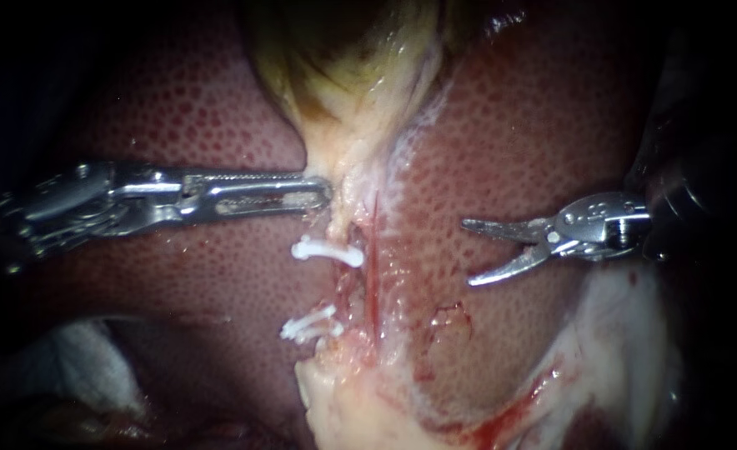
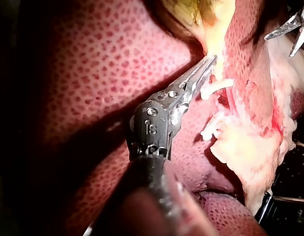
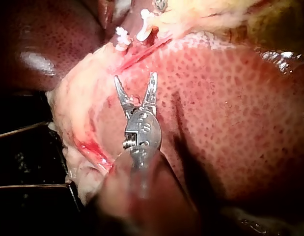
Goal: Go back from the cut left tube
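Note:
My left instrument (image 1: 323, 193) comes in level from the left, its long jaws shut on the pale neck of the gallbladder (image 1: 348, 75). Below that grip a white clip (image 1: 328, 251) sits on the left tube, and two more clips (image 1: 308, 326) lie lower down, with a gap of ragged tissue between them. A thin red tube (image 1: 373, 267) runs just right of the clips. My right instrument (image 1: 467, 252) hangs over the liver (image 1: 535, 133), well to the right of both tubes, its curved jaws open and holding nothing. The right wrist view shows those open jaws (image 3: 135, 78) short of the clips (image 3: 123, 37).
Speckled red liver (image 1: 177, 108) fills the field on both sides. Pale fatty tissue with blood streaks (image 1: 619, 333) lies at the lower right and lower centre. A white gauze (image 1: 77, 358) shows at the lower left.

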Controlling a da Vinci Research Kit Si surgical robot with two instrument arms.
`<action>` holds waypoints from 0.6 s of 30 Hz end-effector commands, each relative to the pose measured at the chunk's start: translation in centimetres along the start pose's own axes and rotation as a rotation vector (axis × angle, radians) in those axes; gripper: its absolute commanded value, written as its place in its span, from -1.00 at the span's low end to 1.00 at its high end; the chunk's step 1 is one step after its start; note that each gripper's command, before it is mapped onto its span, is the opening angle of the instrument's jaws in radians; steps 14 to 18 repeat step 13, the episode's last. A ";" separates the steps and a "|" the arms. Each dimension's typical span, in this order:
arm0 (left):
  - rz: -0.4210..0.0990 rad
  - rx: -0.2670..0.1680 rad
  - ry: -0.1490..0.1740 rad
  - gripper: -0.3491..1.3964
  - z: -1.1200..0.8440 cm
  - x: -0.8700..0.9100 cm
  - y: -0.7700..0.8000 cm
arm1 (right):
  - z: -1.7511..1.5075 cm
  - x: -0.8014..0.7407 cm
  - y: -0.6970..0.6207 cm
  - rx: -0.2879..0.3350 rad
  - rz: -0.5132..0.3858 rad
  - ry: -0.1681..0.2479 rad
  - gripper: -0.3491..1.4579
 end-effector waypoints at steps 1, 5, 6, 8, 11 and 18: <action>0.000 0.002 -0.001 -1.00 0.00 0.00 -0.01 | 0.00 0.01 -0.01 0.001 0.000 0.001 0.99; 0.000 0.002 -0.001 -1.00 0.00 0.00 -0.01 | 0.00 0.02 -0.03 0.003 0.000 0.004 0.99; 0.000 0.002 -0.001 -1.00 0.00 0.00 -0.01 | 0.00 0.02 -0.03 0.006 0.000 0.005 0.99; 0.000 0.001 -0.001 -1.00 -0.02 -0.01 -0.01 | 0.00 0.02 -0.03 0.006 0.000 0.005 0.99; 0.000 0.000 -0.002 -1.00 -0.03 0.00 -0.02 | 0.00 0.03 -0.03 0.005 0.001 0.005 0.99; 0.000 -0.001 -0.002 -1.00 -0.05 -0.01 -0.01 | 0.01 0.03 -0.03 0.005 0.001 0.005 0.99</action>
